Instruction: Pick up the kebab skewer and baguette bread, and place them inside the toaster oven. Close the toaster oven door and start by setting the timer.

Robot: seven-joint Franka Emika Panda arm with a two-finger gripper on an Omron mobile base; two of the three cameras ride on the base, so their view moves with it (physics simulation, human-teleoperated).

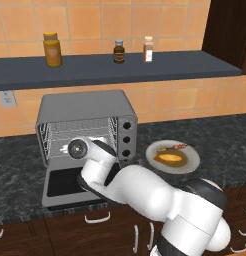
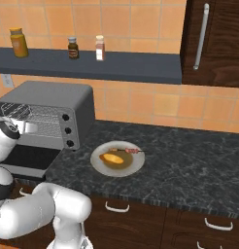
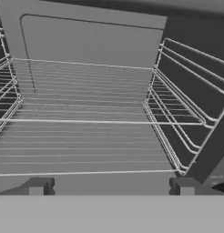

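The toaster oven [image 1: 85, 107] [image 2: 48, 99] stands on the counter with its door [image 1: 65, 186] [image 2: 29, 163] dropped flat open. My hand [image 1: 78, 148] hovers over the door at the oven mouth. My gripper [image 3: 111, 186] is open and holds nothing, its fingertips [image 3: 38, 186] just before the lower wire rack [image 3: 86, 145]. Right of the oven, a white plate [image 1: 191, 161] [image 2: 133, 165] carries the golden baguette bread [image 1: 169, 158] [image 2: 113, 158] and, along its far side, the thin kebab skewer [image 1: 176, 147] [image 2: 128, 151]. Three black knobs [image 1: 127, 139] [image 2: 68, 130] run down the oven's right side.
A dark shelf [image 1: 120, 70] [image 2: 116, 65] above the counter holds an orange jar [image 1: 52, 49] and two small bottles [image 1: 118, 51]. A dark cabinet [image 2: 213, 39] hangs at the right. Drawers with handles [image 2: 116, 208] run below the speckled counter [image 2: 189, 155].
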